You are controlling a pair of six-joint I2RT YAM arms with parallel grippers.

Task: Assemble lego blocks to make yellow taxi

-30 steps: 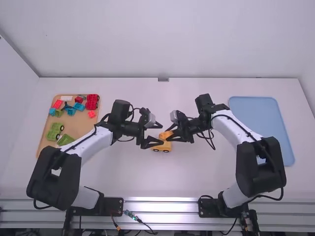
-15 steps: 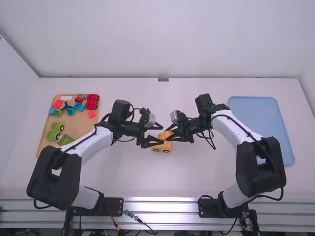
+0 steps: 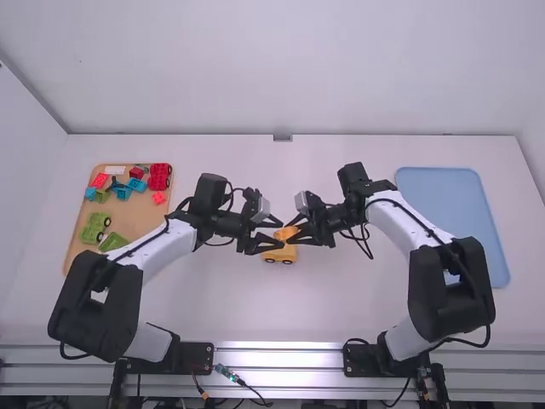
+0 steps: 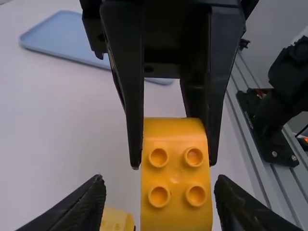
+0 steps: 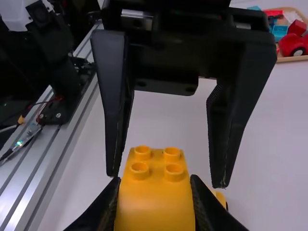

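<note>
- Grasps the yellow stud-topped block (image 4: 176,132) with the right gripper (image 3: 290,234), fingers pressed to two opposite sides.
- Hangs out near the table's middle, close by the yellow wheeled piece (image 3: 279,256).
- Glows a warm, glossy orange-yellow, curved along one edge.
- Bears four round studs in a neat two-by-two, each with a dimpled centre, facing the left gripper (image 3: 282,234).
- Leaves the left gripper's fingers spread wide on either side of the block, apart from it.
- Sits on dark wheels, in the wheeled piece's case, with small studs visible in the left wrist view.
</note>
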